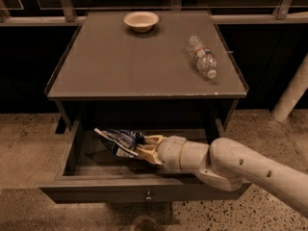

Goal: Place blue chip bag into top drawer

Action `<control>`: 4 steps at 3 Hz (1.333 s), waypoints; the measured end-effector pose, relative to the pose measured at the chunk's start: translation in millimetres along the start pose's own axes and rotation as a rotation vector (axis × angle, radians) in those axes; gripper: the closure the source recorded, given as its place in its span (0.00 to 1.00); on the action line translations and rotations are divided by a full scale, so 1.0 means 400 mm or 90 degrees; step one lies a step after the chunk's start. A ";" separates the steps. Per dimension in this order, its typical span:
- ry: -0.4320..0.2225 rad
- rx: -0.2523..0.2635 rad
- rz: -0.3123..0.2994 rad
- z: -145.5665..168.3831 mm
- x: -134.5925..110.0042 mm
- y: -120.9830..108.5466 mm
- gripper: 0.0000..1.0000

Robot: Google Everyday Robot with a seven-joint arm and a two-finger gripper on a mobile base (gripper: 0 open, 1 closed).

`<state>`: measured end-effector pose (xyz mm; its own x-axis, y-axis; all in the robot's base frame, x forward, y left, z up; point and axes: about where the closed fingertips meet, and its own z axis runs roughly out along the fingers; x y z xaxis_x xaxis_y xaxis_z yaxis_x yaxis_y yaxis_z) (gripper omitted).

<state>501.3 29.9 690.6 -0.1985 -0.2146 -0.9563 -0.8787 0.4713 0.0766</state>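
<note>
The top drawer (144, 194) is pulled open below the table top, its flat front panel with a small round knob facing me. The blue chip bag (118, 140), crumpled dark blue with white patches, is inside the drawer's open space at the left-middle. My gripper (139, 149) reaches in from the right on a cream arm and is shut on the bag's right end. The bag looks low in the drawer; I cannot tell whether it rests on the drawer floor.
On the grey table top (120, 71) stand a small cream bowl (141, 20) at the back and a clear plastic water bottle (202, 57) lying at the right. A white post (293, 90) stands at far right. Speckled floor surrounds the table.
</note>
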 end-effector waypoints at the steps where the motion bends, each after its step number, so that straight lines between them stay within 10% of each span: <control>1: 0.029 0.027 0.038 -0.003 0.035 -0.026 1.00; 4: 0.030 0.029 0.040 -0.004 0.038 -0.029 0.35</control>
<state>507.9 19.9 675.6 -0.2745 -0.2231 -0.9353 -0.8432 0.5235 0.1226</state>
